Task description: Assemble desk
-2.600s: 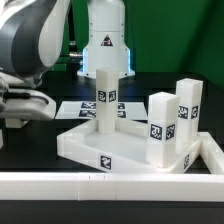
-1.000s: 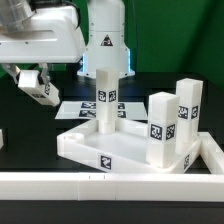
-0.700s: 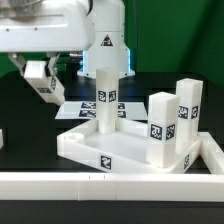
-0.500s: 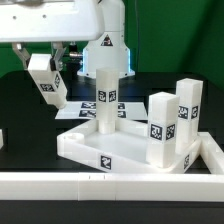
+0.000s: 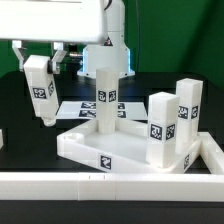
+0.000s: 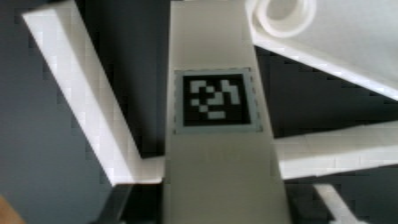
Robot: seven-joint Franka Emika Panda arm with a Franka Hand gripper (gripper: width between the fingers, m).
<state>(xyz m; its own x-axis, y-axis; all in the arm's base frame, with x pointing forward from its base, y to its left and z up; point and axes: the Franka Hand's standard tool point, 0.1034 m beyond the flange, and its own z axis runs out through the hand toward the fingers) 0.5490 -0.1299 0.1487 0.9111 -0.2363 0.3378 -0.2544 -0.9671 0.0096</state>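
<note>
Arm casing: smooth white shell, rounded edges, filling the upper part of the exterior view. Dark joints or fittings show beneath the white housing. End effector [image 5: 43, 60]: fingers look silvery-grey, plainly visible. Base column [image 5: 106, 50] behind the scene: white, cylindrical, carrying a black triangular mark with a pale symbol; detail too small to read. The gripper's fingers are identifiable at the bottom of the wrist view.

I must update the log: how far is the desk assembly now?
Three legs already stand upright on the desk slab. The gripper carries the fourth leg in the air, on the exterior view's left of the slab. That leg has yet to be set on the slab.
</note>
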